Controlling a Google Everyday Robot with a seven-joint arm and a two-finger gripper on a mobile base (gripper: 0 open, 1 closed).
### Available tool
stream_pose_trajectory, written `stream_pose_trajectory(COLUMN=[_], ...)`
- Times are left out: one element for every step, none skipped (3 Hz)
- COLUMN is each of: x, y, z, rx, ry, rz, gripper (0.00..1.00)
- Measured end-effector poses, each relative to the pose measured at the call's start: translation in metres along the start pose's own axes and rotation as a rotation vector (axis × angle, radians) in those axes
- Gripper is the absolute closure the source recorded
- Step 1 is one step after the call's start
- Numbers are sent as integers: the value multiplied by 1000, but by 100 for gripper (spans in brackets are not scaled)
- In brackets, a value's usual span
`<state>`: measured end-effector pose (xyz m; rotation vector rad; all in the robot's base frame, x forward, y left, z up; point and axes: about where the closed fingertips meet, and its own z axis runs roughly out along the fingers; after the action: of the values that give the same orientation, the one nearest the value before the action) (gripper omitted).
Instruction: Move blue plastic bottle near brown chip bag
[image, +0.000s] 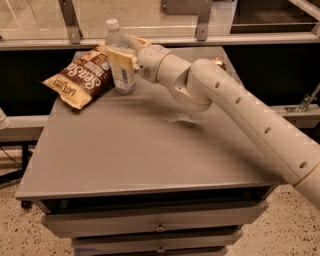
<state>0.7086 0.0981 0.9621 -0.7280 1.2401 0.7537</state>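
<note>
The blue plastic bottle, clear with a white cap, stands upright at the back left of the grey table. The brown chip bag lies flat just left of it, its edge touching or nearly touching the bottle. My gripper reaches in from the right and is opening around the bottle, one tan finger across its front and the other behind it. The white arm stretches from the lower right to the gripper.
A crushed gold can peeks out behind the arm at the back right of the table. A metal rail and glass panels run behind the table. Drawers sit under the tabletop.
</note>
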Motion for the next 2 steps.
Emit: stream_pose_trajectory(x=[4,5], y=[-1,-2], z=[-4,-9], rx=[2,7], ry=[-2,-2], rz=[4,4], gripper=[0,0])
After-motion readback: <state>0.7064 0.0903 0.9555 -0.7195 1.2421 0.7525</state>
